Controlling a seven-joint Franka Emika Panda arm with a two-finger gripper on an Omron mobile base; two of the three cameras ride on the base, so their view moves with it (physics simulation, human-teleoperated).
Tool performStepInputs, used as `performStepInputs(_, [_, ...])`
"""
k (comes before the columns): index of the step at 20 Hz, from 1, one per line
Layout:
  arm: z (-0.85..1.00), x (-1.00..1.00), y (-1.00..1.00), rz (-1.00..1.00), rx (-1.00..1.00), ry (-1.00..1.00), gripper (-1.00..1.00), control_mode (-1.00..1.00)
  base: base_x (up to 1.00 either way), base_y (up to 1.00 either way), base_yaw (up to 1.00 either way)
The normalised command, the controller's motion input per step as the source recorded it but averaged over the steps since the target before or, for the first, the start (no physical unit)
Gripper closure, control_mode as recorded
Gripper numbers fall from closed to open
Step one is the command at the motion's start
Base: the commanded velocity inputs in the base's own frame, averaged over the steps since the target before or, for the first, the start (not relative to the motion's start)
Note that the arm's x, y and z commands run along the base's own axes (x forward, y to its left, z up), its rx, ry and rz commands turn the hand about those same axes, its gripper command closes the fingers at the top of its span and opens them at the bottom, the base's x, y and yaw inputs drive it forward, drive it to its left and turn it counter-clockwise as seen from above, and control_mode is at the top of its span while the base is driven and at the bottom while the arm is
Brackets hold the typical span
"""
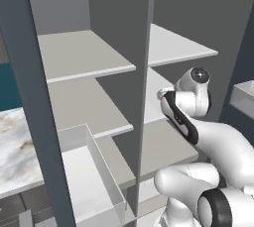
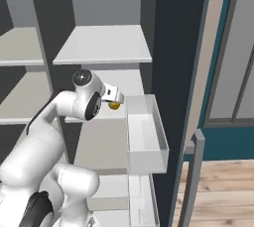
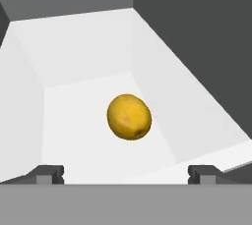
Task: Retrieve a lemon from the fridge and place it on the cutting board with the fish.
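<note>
With its two tips spread wide at the bottom of the hand view, the gripper point(image 3: 126, 174) is open and empty, poised short of the lemon point(image 3: 129, 117) at frame centre in a pale fridge drawer point(image 3: 74, 52). Retrieval step: advance, straddle, close.

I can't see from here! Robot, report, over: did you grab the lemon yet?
Gripper open, nothing held. Lemon lying in a pale fridge drawer, just ahead between the fingertips. Nothing in the way, over.

A kitchen is showing here: the open fridge point(image 1: 30, 97) is baring pale shelves point(image 1: 84, 55), with a marble counter point(image 1: 15, 146) lying alongside and wood flooring point(image 2: 223, 191) running beneath.
</note>
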Motion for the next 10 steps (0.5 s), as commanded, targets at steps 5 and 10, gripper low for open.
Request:
performStepInputs(5, [-0.16,0.39,-0.1,0.0,0.0,0.0,-1.0,-1.0,0.0,0.0,0.0])
performStepInputs(10, [-0.11,0.35,-0.07,0.0,0.0,0.0,-1.0,-1.0,0.0,0.0,0.0])
